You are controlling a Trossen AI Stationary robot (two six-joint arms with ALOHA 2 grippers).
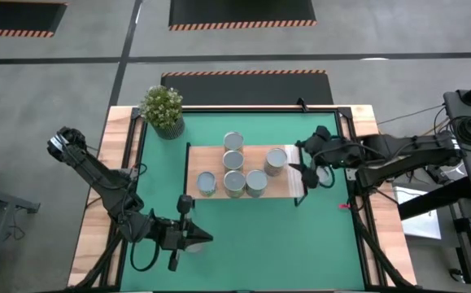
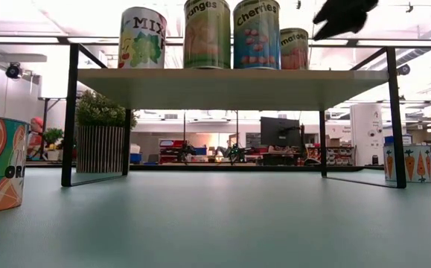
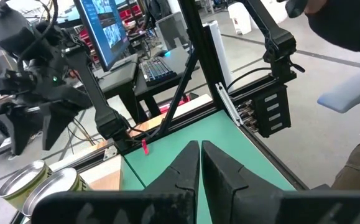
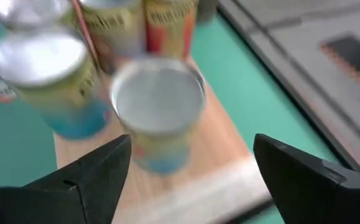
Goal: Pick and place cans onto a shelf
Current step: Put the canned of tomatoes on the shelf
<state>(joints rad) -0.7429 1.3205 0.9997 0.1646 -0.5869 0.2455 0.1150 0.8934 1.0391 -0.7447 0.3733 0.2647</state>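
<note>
The right gripper [image 1: 310,172], a dark two-finger claw, is hovering over the paler end strip of the rectangular light-wood shelf [image 1: 219,189] on its thin black frame, at about 3 o'clock from the table's centre. Its fingers [image 4: 86,177] are standing wide apart and holding nothing; in the right wrist view a silver-topped can with a coloured label [image 4: 160,112] is standing upright on the board just ahead of the gap between them. From above, that can [image 1: 276,160] is sitting just beside the gripper, at 9 o'clock from it.

Further out, five more small metal cans with silvery round tops are standing on the board: two [image 1: 233,142] at its 12 o'clock edge, one behind the other, and three in a row [image 1: 234,184] along its 6 o'clock edge. In the low view, four labels are showing above the shelf top, among them a blue cherries can [image 2: 256,33].

A leafy potted plant [image 1: 163,110] is standing on the green table mat [image 1: 284,244] at 10 o'clock from the shelf.

The left gripper [image 1: 196,237] is waiting near the mat's 6 o'clock edge, its fingers [image 3: 183,177] pressed together and empty.
</note>
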